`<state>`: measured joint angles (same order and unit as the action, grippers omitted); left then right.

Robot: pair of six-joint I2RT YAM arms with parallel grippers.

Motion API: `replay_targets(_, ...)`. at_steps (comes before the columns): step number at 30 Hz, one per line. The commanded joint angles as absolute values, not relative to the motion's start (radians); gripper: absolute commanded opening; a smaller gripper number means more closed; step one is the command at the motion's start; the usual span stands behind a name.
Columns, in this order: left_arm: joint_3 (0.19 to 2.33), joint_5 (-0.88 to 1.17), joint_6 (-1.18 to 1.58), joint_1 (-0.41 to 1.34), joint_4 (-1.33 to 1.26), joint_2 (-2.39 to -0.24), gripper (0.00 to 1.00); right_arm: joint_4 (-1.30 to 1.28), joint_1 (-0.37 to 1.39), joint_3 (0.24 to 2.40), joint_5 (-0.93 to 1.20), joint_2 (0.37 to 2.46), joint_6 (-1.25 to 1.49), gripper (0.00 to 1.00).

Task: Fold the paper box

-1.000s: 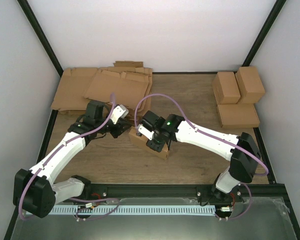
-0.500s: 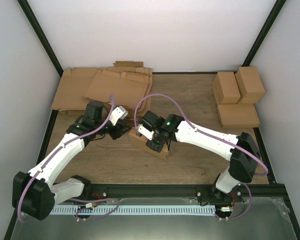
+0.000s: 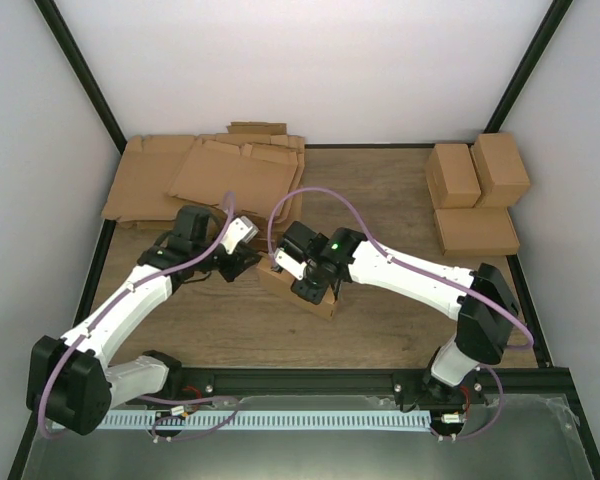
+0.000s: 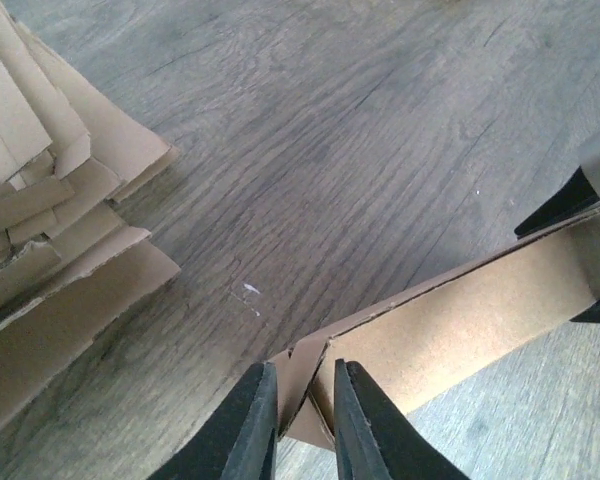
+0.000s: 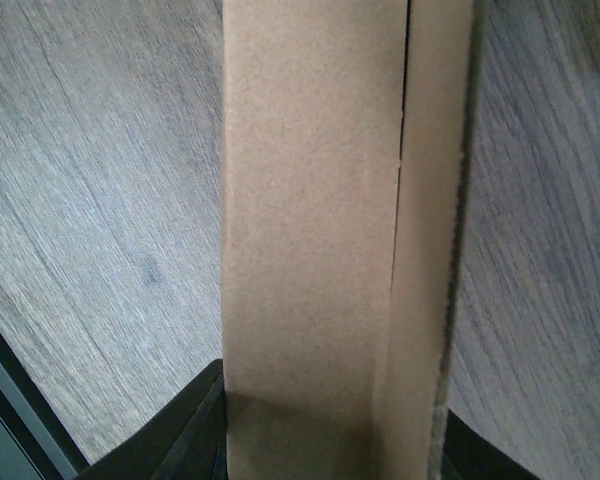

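The paper box [image 3: 326, 304] is a half-folded brown cardboard piece held above the table's middle. My right gripper [image 3: 308, 287] comes down on it from above and holds it across its width. In the right wrist view the box [image 5: 310, 200] fills the gap between the dark fingers [image 5: 175, 440]. My left gripper [image 3: 250, 263] is at the box's left end. In the left wrist view its jaws [image 4: 300, 405] are closing on a small end flap, and the box's long wall [image 4: 460, 320] runs off to the right.
A pile of flat cardboard sheets [image 3: 210, 175] lies at the back left, close to the left arm, and shows in the left wrist view too [image 4: 40, 230]. Finished boxes [image 3: 477, 170] stand at the back right. Black frame rails border the table.
The left gripper has come down slightly at the box's left end. The right gripper and the box have stayed where they were.
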<state>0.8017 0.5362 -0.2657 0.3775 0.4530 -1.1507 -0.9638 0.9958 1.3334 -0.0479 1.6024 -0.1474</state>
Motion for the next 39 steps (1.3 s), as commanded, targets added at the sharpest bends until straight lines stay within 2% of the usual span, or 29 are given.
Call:
replay_targets(1, 0.808, 0.564, -0.290, 0.383, 0.445, -1.161, 0.12, -0.971, 0.989, 1.387, -0.036, 1.615, -0.138, 0.37)
replay_targets(3, 0.818, 0.574, -0.291, 0.386, 0.455, -1.164, 0.04, -0.971, 0.989, 1.386, -0.037, 1.617, -0.138, 0.37)
replay_targets(4, 0.822, 0.577, -0.290, 0.389, 0.462, -1.163, 0.04, -0.971, 0.989, 1.387, -0.037, 1.618, -0.138, 0.37)
replay_targets(11, 0.829, 0.554, -0.237, 0.404, 0.484, -1.135, 0.04, -0.964, 0.989, 1.388, -0.064, 1.616, -0.132, 0.42)
replay_targets(29, 0.836, 0.471, 0.120, 0.456, 0.456, -1.115, 0.04, -0.962, 0.989, 1.416, -0.064, 1.649, -0.106, 0.43)
replay_targets(39, 0.744, 0.401, 0.143, 0.503, 0.391, -1.088, 0.04, -0.964, 0.989, 1.417, -0.086, 1.631, -0.086, 0.44)
